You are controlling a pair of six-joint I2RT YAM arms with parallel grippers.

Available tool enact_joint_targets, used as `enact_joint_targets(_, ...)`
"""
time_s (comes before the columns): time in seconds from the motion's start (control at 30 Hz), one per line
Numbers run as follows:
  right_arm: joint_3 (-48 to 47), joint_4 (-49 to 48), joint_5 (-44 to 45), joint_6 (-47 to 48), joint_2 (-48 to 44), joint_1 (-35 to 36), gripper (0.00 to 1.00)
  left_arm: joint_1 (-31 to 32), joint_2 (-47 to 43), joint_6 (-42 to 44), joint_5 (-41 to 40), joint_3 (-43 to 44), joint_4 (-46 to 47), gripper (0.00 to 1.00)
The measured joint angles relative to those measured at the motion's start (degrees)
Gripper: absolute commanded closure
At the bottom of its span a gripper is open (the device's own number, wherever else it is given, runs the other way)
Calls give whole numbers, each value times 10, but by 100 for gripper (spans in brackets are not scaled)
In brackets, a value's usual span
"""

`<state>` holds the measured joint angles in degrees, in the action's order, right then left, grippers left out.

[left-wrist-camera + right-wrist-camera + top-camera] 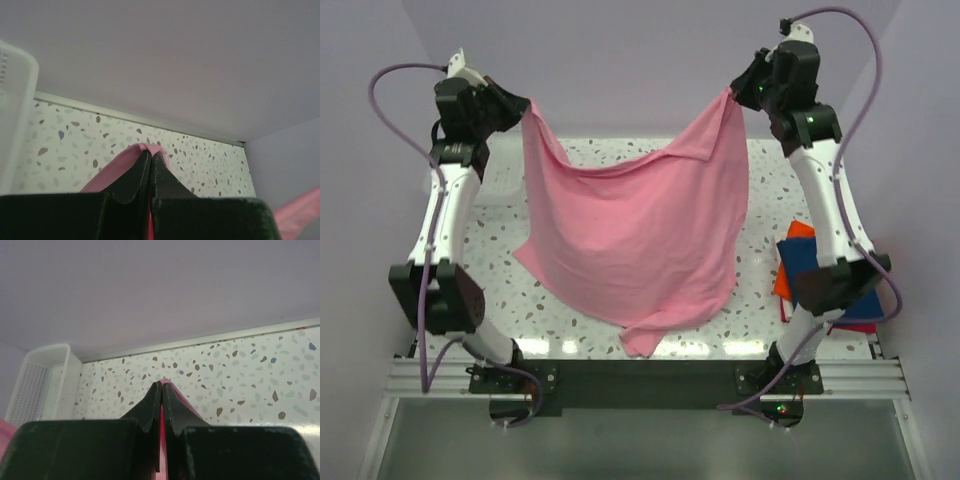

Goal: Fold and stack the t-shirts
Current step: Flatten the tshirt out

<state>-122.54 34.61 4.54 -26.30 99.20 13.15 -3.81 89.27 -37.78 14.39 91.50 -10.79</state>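
The light pink t-shirt (640,230) hangs spread in the air between my two raised arms, and its bottom edge trails near the table's front edge. My left gripper (523,108) is shut on one upper corner; pink cloth (131,157) pokes out around the closed fingertips. My right gripper (732,93) is shut on the other upper corner; a strip of pink (171,386) shows at the tips. The folded navy blue t-shirt (807,253) and the orange-red one (797,231) lie stacked at the right, partly behind the right arm.
The speckled table (570,310) runs under the shirt. The white mesh basket (45,382) stands at the back left of the table, also at the left edge of the left wrist view (15,115). A grey wall rises behind the table.
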Motion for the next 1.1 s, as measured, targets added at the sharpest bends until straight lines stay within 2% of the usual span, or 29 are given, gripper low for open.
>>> enact_joint_targets(0.03, -26, -2, -7, 0, 35, -8, 100, 0, 38, -4, 11, 28, 2, 100)
enact_joint_targets(0.13, -123, -16, -23, 0, 132, -17, 100, 0, 193, -19, 49, 186, 7, 100)
enact_joint_targets(0.27, -174, -66, -27, 0, 156, -26, 100, -3, 331, -40, 74, 393, 12, 100)
enact_joint_targets(0.4, -165, -146, -25, 0, 112, -39, 100, -21, 332, -75, 94, 424, 80, 100)
enact_joint_targets(0.53, -82, -207, -26, 0, 14, -52, 100, -52, 302, -82, 101, 412, 134, 100)
enact_joint_targets(0.67, 65, -264, -26, -9, -99, -54, 100, -66, 233, -82, 110, 312, 176, 100)
enact_joint_targets(0.87, 341, -281, -29, -40, -223, -53, 100, -58, 84, -83, 112, -16, 227, 100)
enact_joint_targets(1.0, 536, -244, -41, -73, -284, -53, 100, -57, 23, -88, 98, -232, 233, 100)
enact_joint_targets(1.1, 647, -191, -51, -93, -331, -53, 100, -57, -14, -95, 81, -370, 217, 100)
